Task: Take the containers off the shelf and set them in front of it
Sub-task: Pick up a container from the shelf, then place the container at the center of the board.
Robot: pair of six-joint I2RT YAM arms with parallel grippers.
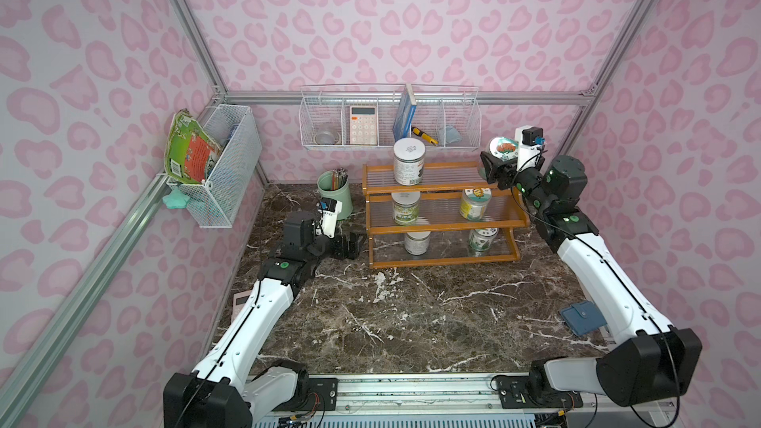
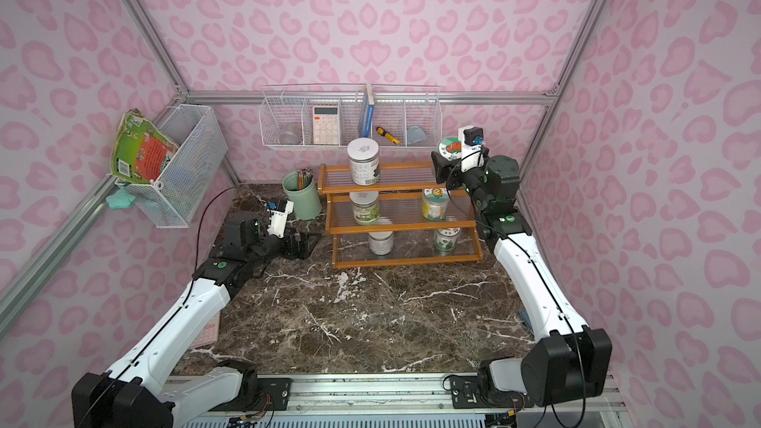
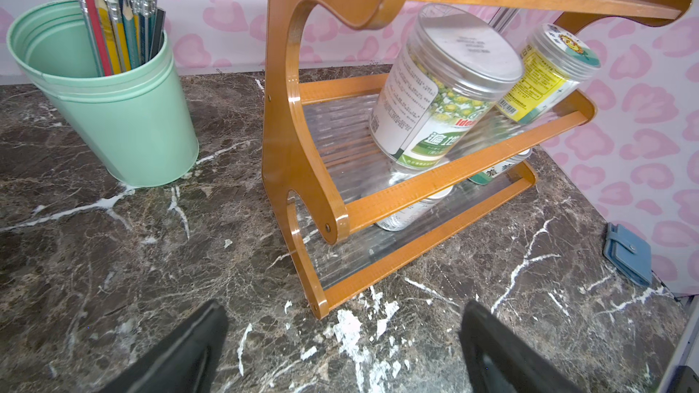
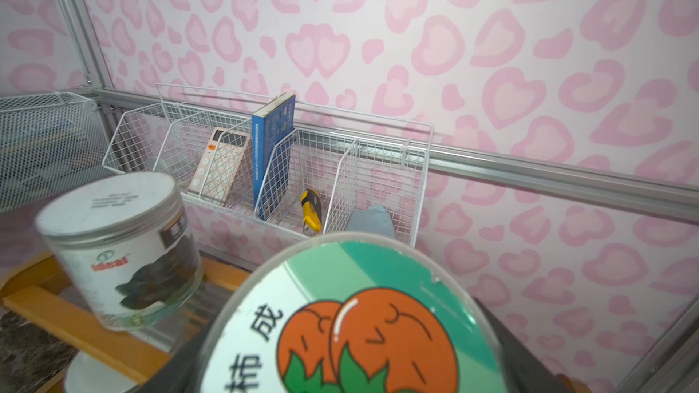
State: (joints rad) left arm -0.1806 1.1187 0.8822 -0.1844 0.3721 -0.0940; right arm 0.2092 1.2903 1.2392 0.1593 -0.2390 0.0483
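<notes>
While right hand clasps clear jar, lid green-white with orange fruit, at shelf top | left hand released

The shelf stands at the back of the table; a jar stands on its top tier, two on each lower tier; the pencil cup stands left of it.

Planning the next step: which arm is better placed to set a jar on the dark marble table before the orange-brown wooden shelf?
Right. The right gripper holds the clear cylindrical jar with the orange-fruit lid; the left gripper is open and empty.
</notes>
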